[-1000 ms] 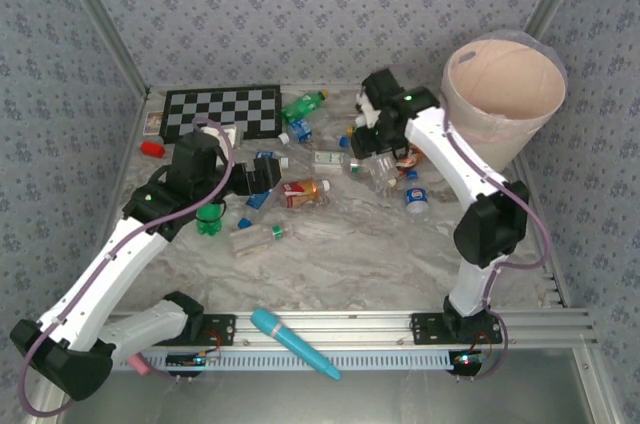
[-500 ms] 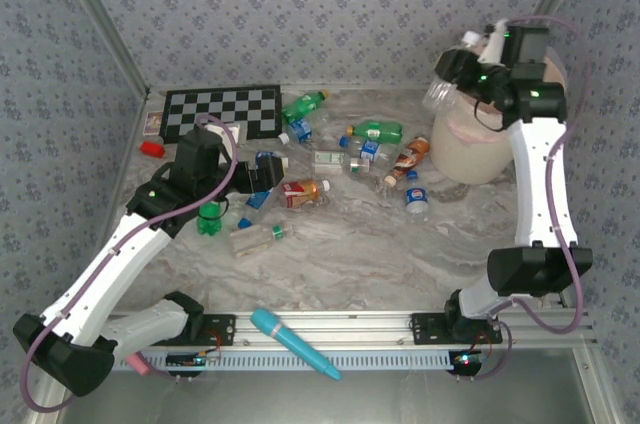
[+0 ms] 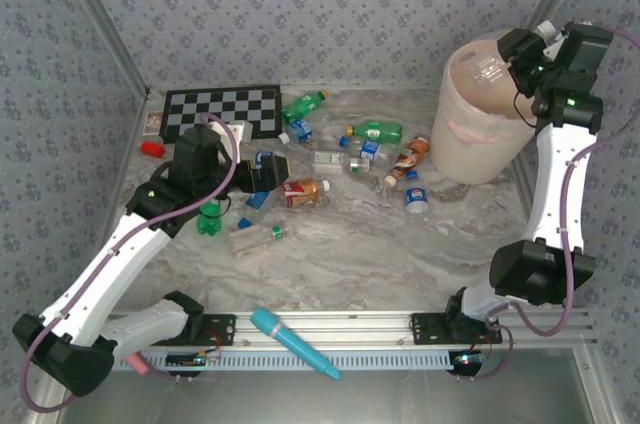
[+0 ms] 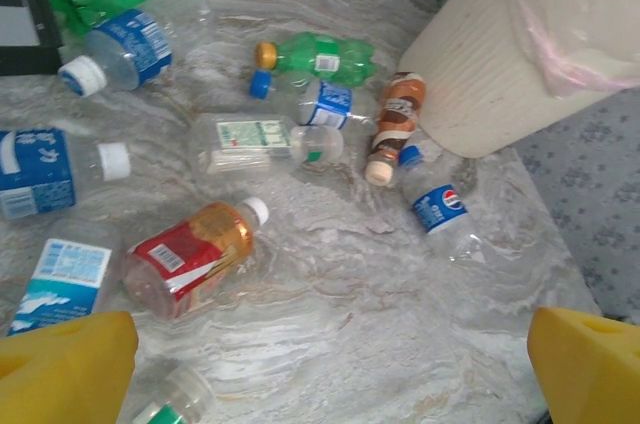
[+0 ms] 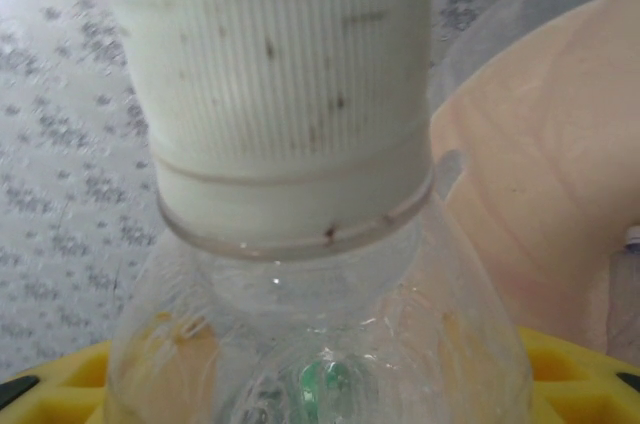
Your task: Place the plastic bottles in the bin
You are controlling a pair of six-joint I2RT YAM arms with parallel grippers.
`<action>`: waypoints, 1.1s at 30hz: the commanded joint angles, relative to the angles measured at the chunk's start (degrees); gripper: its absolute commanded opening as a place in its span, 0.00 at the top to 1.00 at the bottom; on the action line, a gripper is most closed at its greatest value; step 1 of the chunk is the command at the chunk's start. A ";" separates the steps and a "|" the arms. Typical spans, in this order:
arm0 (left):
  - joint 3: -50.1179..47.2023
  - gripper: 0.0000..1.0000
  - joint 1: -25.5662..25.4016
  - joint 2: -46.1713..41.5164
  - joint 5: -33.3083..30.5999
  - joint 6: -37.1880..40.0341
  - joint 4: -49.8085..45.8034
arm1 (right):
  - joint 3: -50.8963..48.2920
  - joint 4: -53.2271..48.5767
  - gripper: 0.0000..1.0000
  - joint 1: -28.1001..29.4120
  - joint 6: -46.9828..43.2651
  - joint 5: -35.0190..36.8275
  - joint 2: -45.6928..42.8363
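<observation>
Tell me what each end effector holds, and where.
Right end effector grips a clear bottle by its body, below the shoulder. Left end effector holds nothing.

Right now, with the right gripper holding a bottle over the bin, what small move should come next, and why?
Probably open the right gripper: the clear bottle it holds hangs above the open mouth of the bin, so it should drop inside.
</observation>
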 commanded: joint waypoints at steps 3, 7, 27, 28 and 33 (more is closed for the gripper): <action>3.31 0.00 -0.42 -2.09 2.67 1.57 3.57 | -1.37 2.42 0.42 -1.98 4.38 4.21 -0.87; 3.38 0.00 -0.44 -2.47 2.19 1.62 3.48 | -1.63 1.04 0.41 -3.71 4.59 6.97 -0.53; 3.73 0.00 -0.44 -2.56 0.52 1.27 2.07 | -1.55 -2.04 0.28 -5.04 -0.99 16.32 1.37; 3.73 0.00 -0.48 -2.49 0.51 1.29 2.10 | -1.36 -2.16 0.13 -4.94 -1.58 16.06 1.37; 3.67 0.00 -0.41 -2.14 0.45 1.20 2.27 | 0.53 -3.97 0.00 -3.51 -4.59 16.63 1.17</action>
